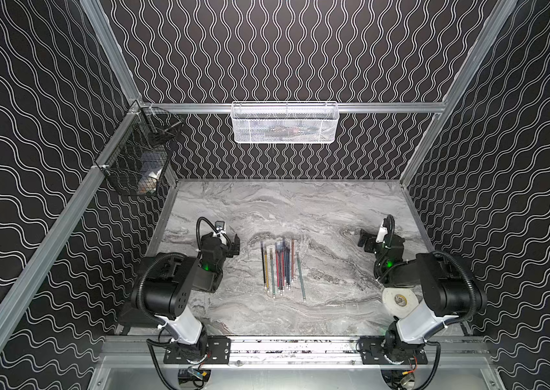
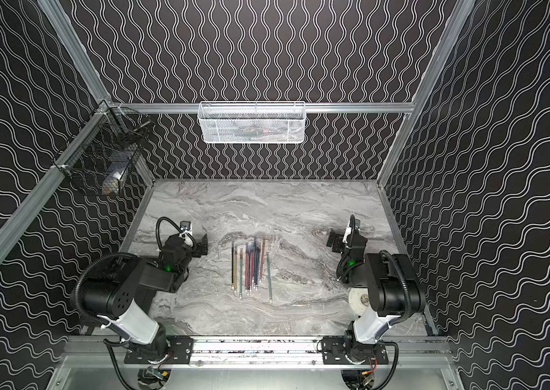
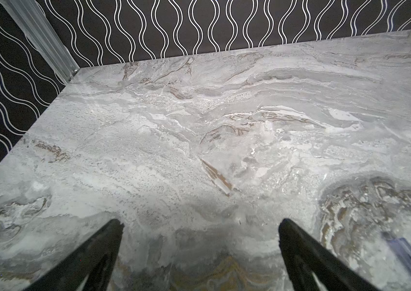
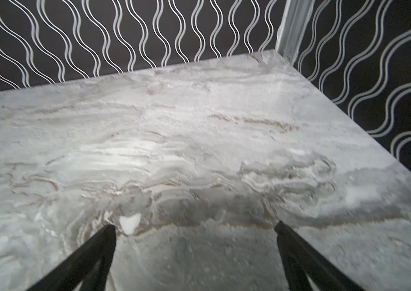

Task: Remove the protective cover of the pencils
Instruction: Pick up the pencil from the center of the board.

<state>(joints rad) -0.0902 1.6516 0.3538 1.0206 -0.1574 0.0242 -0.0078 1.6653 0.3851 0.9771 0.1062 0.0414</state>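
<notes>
The pencils (image 1: 282, 266) (image 2: 251, 266) lie side by side mid-table, pointing towards the back wall: black, yellow, green, red and blue. One green pencil (image 1: 300, 278) lies slightly apart on the right. A faint sheen over the middle pencils may be the protective cover; I cannot tell its edges. My left gripper (image 1: 234, 246) (image 2: 203, 248) hovers left of the pencils, open and empty. In the left wrist view the left gripper (image 3: 200, 224) has only marble between its fingers. My right gripper (image 1: 364, 241) (image 2: 334, 241) (image 4: 194, 226) hangs to the right, also open and empty.
A white tape roll (image 1: 398, 299) lies under the right arm. A white mesh basket (image 1: 283, 123) hangs on the back rail and a black wire basket (image 1: 138, 158) on the left rail. Patterned walls close in the marble table (image 1: 300, 209) on three sides.
</notes>
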